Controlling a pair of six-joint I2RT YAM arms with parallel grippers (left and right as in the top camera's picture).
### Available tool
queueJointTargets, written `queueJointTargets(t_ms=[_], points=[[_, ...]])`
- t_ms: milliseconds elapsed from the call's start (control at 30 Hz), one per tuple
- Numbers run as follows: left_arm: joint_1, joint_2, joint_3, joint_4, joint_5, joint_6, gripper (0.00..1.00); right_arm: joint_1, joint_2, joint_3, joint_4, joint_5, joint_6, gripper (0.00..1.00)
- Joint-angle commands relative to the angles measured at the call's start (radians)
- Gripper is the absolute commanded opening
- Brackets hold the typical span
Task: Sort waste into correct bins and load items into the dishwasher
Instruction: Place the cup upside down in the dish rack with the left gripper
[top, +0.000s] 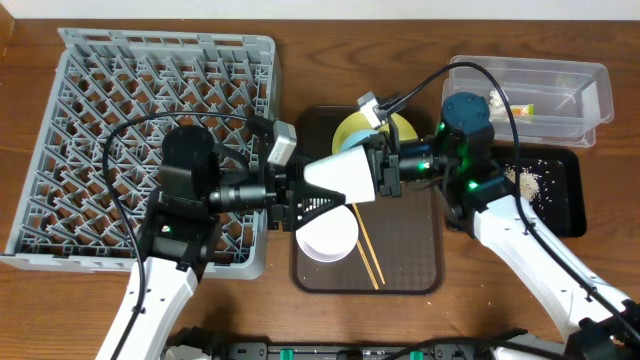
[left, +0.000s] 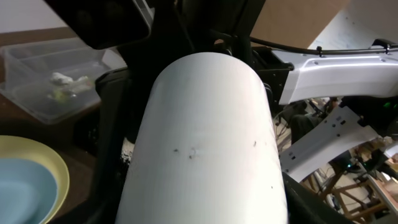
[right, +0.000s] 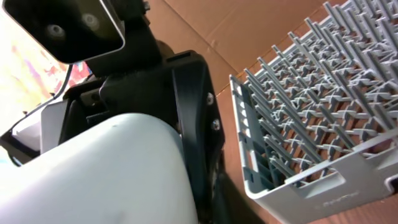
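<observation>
Dish rack (top: 150, 100) fills the tabletop's (top: 300, 60) left side. Over the brown tray (top: 410, 260), the white cup (top: 345, 172) hangs sideways in the air. The left fingers (top: 318, 205) are clamped on its narrow end, and the right fingers (top: 386, 186) flank its wide end (gripping or loose, I cannot tell).

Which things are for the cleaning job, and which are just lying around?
For the job: small white cup, round yellow plate, pale round bowl, thin wooden chopsticks, grey plastic dish rack, clear plastic tub, shallow black tray, brown serving tray.
Just lying about: nothing.
</observation>
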Motion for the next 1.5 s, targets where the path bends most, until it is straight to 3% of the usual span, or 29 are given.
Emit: queueJointTargets(t_ms=[0, 267, 433, 533, 800, 967, 1067, 1233, 1467], points=[[-0.008, 0.0, 0.019, 0.006, -0.021, 0.01, 0.6, 0.013, -0.012, 0.016, 0.003, -0.014, 0.002, 0.2], [0.033, 0.0, 0.019, 0.005, -0.115, 0.01, 0.55, -0.006, -0.012, 0.016, 0.0, -0.042, 0.001, 0.44], [0.133, 0.0, 0.019, -0.03, -0.114, 0.01, 0.49, -0.043, -0.011, 0.016, -0.019, -0.036, 0.0, 0.61], [0.18, 0.0, 0.019, -0.043, -0.114, 0.009, 0.49, -0.068, -0.01, 0.016, -0.062, -0.024, -0.021, 0.64], [0.283, 0.0, 0.019, -0.083, -0.118, 0.01, 0.48, -0.101, -0.009, 0.016, -0.256, 0.089, -0.119, 0.64], [0.37, 0.0, 0.019, -0.201, -0.213, 0.021, 0.45, -0.129, -0.009, 0.016, -0.324, 0.12, -0.142, 0.58], [0.441, 0.0, 0.019, -0.309, -0.323, 0.021, 0.44, -0.141, -0.009, 0.016, -0.373, 0.161, -0.142, 0.51], [0.494, -0.002, 0.039, -0.454, -0.467, 0.021, 0.38, -0.142, -0.01, 0.016, -0.534, 0.352, -0.222, 0.48], [0.512, -0.002, 0.186, -0.819, -0.868, 0.124, 0.37, -0.142, -0.011, 0.106, -0.855, 0.595, -0.378, 0.45]])
